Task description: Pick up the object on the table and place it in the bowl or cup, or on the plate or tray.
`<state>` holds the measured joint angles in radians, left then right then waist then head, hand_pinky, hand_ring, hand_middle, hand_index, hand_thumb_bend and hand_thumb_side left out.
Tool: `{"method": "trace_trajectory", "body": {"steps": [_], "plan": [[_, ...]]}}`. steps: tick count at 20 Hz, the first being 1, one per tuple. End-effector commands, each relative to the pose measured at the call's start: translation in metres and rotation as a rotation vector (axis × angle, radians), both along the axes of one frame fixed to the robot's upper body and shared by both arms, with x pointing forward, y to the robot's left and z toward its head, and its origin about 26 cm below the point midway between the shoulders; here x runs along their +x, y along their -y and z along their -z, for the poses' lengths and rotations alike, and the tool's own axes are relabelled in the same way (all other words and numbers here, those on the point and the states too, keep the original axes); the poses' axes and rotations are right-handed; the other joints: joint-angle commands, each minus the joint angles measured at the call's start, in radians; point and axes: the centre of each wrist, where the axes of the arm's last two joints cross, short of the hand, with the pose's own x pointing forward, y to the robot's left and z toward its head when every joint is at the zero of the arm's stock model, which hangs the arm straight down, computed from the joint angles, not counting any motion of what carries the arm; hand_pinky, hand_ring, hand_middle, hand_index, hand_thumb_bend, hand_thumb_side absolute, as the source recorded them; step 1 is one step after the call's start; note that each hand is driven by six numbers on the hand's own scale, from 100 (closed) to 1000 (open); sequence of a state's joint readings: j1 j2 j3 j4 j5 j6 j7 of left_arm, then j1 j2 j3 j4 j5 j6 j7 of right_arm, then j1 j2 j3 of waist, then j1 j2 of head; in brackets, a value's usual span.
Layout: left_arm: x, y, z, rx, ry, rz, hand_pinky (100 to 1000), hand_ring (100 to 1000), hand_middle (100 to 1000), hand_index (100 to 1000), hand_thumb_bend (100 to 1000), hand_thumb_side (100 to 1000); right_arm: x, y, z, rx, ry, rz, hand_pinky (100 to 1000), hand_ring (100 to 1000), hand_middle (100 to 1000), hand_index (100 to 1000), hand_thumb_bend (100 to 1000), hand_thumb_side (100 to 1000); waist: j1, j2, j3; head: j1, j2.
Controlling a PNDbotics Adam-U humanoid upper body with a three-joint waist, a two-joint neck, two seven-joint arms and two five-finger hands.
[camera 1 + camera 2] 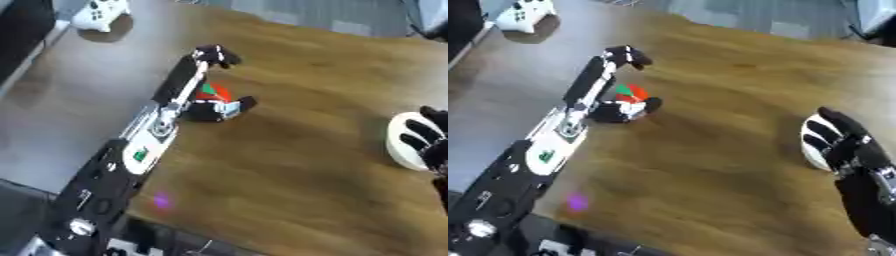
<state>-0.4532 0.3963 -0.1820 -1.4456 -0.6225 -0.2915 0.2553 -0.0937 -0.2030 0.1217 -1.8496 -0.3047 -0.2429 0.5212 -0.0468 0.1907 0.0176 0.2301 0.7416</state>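
A small red and green object (pixel 213 92) lies on the wooden table (pixel 289 170), left of the middle. My left hand (pixel 182 82) reaches in from the lower left and hovers above it. Its fingers (pixel 216 54) stretch past the object with bent tips, apart from it. The thumb (pixel 229 107) shows just in front of the object, so the object is seen below, through the gap between thumb and fingers. A white dish (pixel 809 145) stands at the right edge. My right hand (pixel 849 146) is open, fingers up, in front of the dish and hides part of it.
A white game controller (pixel 101 14) lies at the far left corner. A dark thing (pixel 430 20) shows at the far right. The table's near edge (pixel 201 235) runs along the bottom, with dark equipment below it.
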Motion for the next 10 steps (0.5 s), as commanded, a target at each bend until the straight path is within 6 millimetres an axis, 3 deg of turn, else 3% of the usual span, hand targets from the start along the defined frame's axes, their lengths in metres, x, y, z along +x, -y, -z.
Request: {"method": "trace_trajectory", "body": {"steps": [1, 10], "plan": [[0.005, -0.004, -0.009, 0.028, 0.028, -0.003, 709, 630, 615, 735, 621, 808, 0.000, 0.000, -0.009, -0.003, 0.035, -0.011, 932, 944, 971, 975, 100, 914, 0.000, -0.009, -0.002, 0.007, -0.011], [0.019, -0.011, 0.001, 0.026, -0.007, -0.036, 715, 630, 614, 736, 618, 814, 0.000, -0.001, -0.009, -0.001, 0.039, -0.016, 934, 945, 972, 976, 100, 916, -0.010, -0.001, -0.007, 0.010, -0.012]]}}
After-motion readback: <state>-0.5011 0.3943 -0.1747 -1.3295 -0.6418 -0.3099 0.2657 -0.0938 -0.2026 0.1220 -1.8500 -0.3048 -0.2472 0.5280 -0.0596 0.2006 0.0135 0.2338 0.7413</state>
